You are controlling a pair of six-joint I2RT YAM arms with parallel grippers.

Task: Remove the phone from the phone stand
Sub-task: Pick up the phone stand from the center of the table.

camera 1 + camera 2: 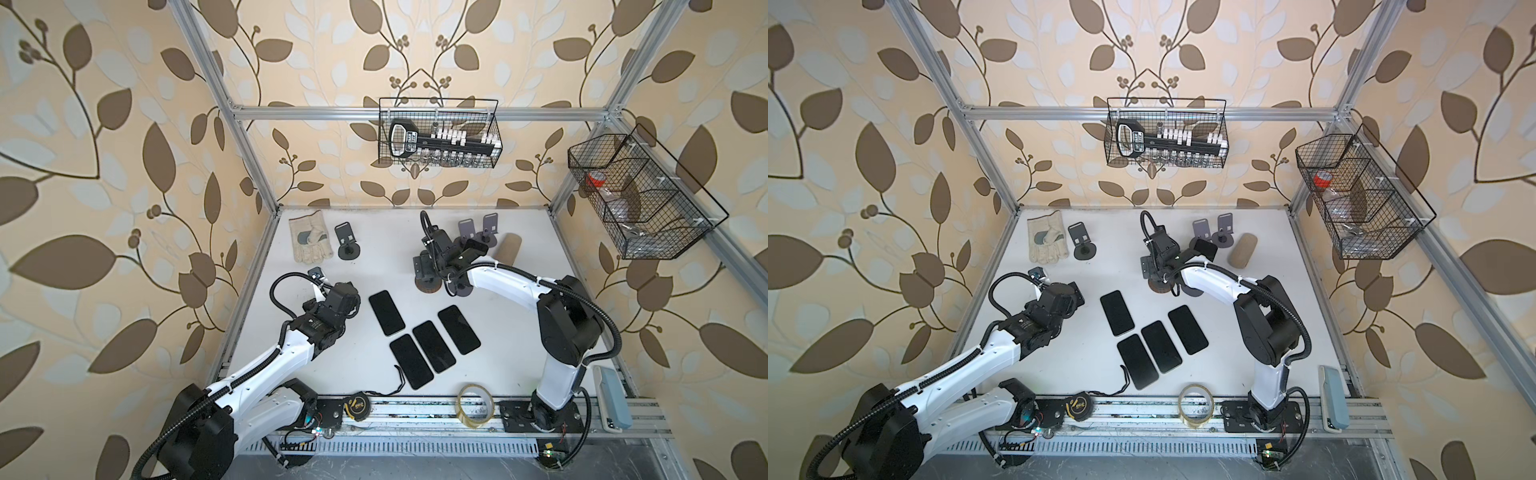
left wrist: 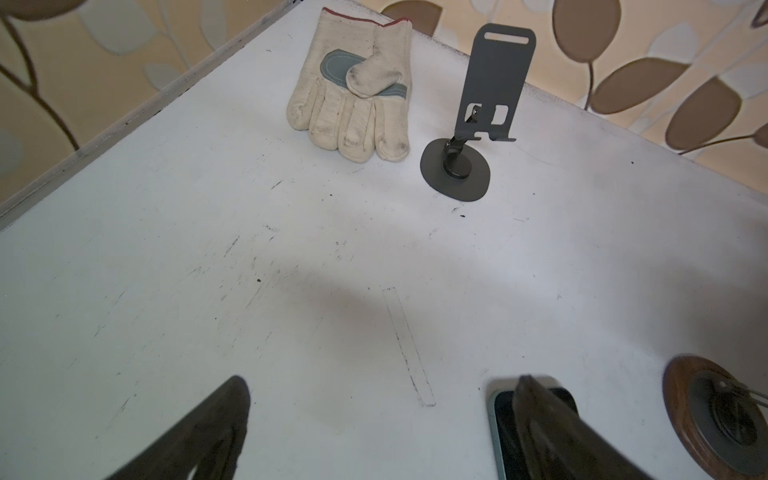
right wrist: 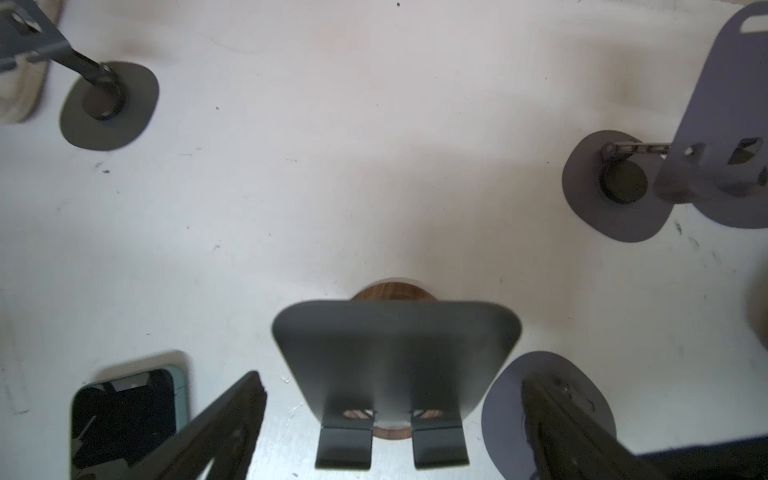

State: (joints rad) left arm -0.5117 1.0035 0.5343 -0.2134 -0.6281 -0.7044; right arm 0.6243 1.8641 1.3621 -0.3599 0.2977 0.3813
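1. Right wrist view shows the right jaws spread wide, one on either side of the dark grey metal phone stand on a round wooden base (image 3: 395, 353). Its back plate and two lip hooks are bare, and the jaws hold nothing.
2. Left wrist view shows the left jaws fully apart and empty too. One finger hangs over the corner of a black glass-fronted phone with a pale green rim (image 2: 498, 415), which lies flat on the scuffed white table (image 2: 208, 249). I cannot tell whether it touches.
3. In both top views I count four phones flat in mid-table, close together: (image 1: 387, 312), (image 1: 411, 361), (image 1: 434, 346), (image 1: 459, 329).
4. I see no phone on any stand. The grey stand (image 2: 494, 83) beside the cream work glove (image 2: 353, 95) is bare, and the two lilac stands at the back (image 1: 467, 228) (image 1: 490, 222) look bare.
5. I judge the removal done, unless a handset hides behind the right arm (image 1: 498, 274).
6. A phone should feel stiff and dense, with slick glass that chips if dropped. Lying flat, it offers only thin edges, so I would pinch across the long edges at mid-length. From a stand, I would lift it clear of the hooks first.
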